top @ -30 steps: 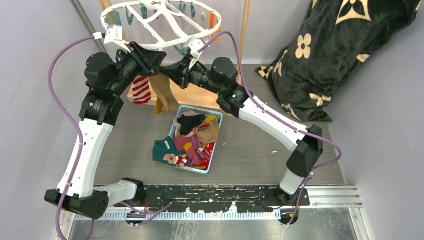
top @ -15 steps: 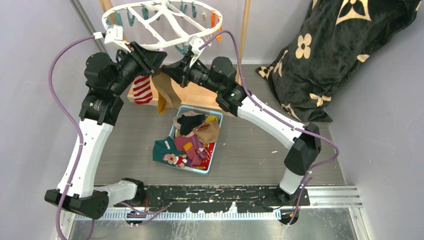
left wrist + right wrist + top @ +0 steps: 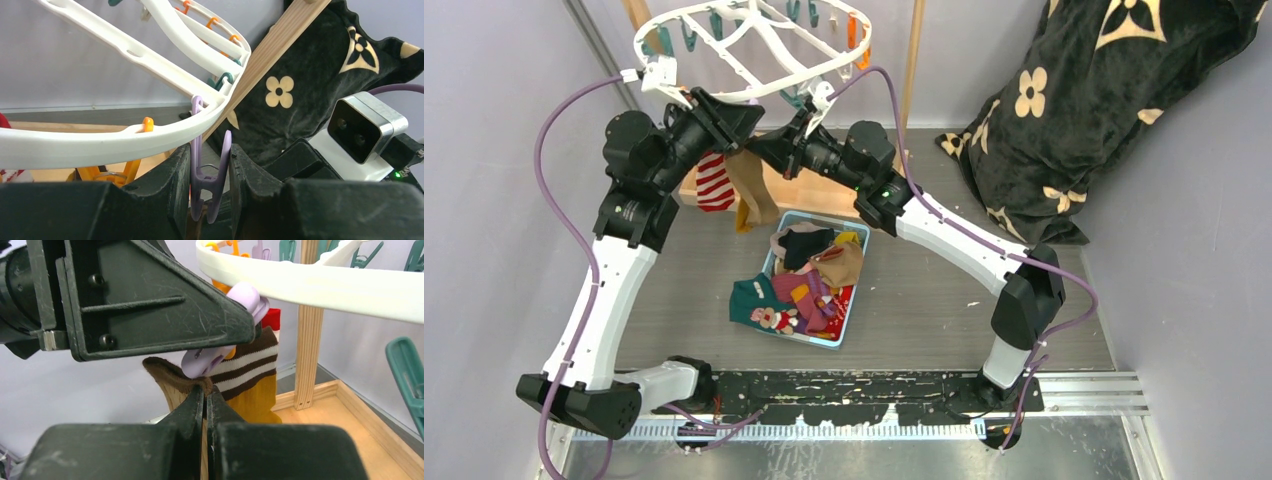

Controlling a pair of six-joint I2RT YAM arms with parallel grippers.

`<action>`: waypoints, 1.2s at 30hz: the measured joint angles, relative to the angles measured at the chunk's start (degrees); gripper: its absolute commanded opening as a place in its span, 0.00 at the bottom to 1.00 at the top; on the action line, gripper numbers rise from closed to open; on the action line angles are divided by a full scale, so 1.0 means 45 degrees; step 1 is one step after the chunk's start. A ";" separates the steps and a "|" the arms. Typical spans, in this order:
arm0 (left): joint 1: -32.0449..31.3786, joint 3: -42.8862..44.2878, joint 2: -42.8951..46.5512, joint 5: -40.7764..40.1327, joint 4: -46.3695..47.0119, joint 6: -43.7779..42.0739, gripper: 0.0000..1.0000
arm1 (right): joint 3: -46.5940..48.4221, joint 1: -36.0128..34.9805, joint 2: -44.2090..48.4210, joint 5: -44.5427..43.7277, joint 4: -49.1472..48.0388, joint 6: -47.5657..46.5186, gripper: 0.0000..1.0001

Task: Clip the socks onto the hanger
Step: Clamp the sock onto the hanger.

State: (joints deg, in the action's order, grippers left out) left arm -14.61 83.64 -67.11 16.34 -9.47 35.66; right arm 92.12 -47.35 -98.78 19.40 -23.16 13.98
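- At 12 o'clock on the table, the hanger (image 3: pixel 754 45) hangs above both wrists, and a lilac clip (image 3: pixel 207 185) dangles from its near rim.
- Around that clip, the left gripper (image 3: pixel 210 165) has its jaws narrow and presses the two handles together (how far the clip's mouth gapes I cannot tell).
- Just below, at the clip's 6 o'clock, the right gripper (image 3: pixel 205 392) is pinched tight on the cuff of the tan-brown sock (image 3: pixel 167 374).
- Doing it well, I judge:
  - raise the cuff straight up into the mouth;
  - seat a full fold of fabric;
  - ease the left squeeze first and let the right go last.
- Spare socks (image 3: pixel 809 280) lie in the basket (image 3: pixel 862 262) mid-table, and a red-white striped sock (image 3: pixel 712 180) hangs at 9 o'clock of the held one.
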 measured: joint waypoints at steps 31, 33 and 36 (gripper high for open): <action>0.0024 -0.1073 0.0044 0.0952 0.1967 -0.0695 0.00 | -0.0568 0.0991 0.0277 0.0845 -0.0335 0.2278 0.01; 0.0024 -0.1073 0.0044 0.0947 0.1972 -0.0695 0.00 | -0.0568 0.0991 0.0277 0.0787 -0.0209 0.2297 0.01; 0.0024 -0.1103 0.0044 0.0947 0.2021 -0.0695 0.00 | -0.0568 0.0991 0.0277 0.0690 -0.0126 0.2317 0.01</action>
State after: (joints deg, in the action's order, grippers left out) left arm -14.50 78.67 -66.92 20.60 -0.38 32.53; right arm 89.56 -42.89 -97.54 22.50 -23.73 24.40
